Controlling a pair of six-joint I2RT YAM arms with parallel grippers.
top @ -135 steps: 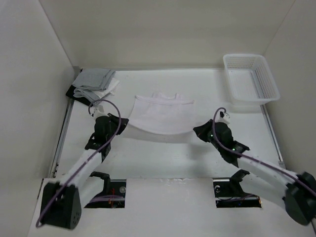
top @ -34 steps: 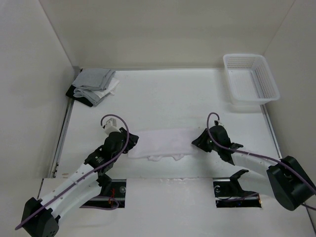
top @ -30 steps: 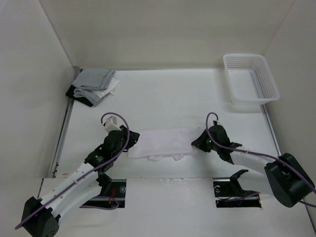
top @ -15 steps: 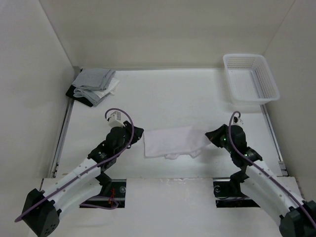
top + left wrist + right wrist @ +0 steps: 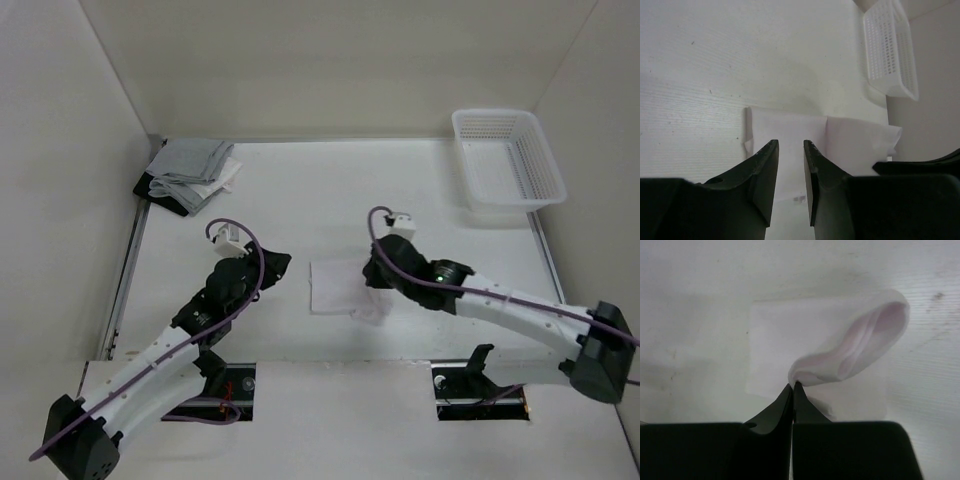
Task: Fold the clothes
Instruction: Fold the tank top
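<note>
The clothes (image 5: 335, 287) are a white T-shirt lying in a small folded rectangle near the table's front middle. My right gripper (image 5: 372, 278) is over its right part. In the right wrist view it (image 5: 793, 385) is shut on a raised loop of the shirt (image 5: 850, 340), with the rest flat beneath. My left gripper (image 5: 278, 264) hovers just left of the shirt. In the left wrist view its jaws (image 5: 790, 150) stand open with nothing between them, and the shirt (image 5: 785, 125) lies flat beyond the fingertips.
A white plastic basket (image 5: 508, 160) stands at the back right and shows in the left wrist view (image 5: 890, 50). A stack of grey and white cloths (image 5: 192, 165) over a black item sits at the back left. Side walls border the table.
My right gripper shut on the shirt's right edge and carried it left over the rest, so the shirt is now narrower. The left gripper drew slightly back from the shirt's left edge.
</note>
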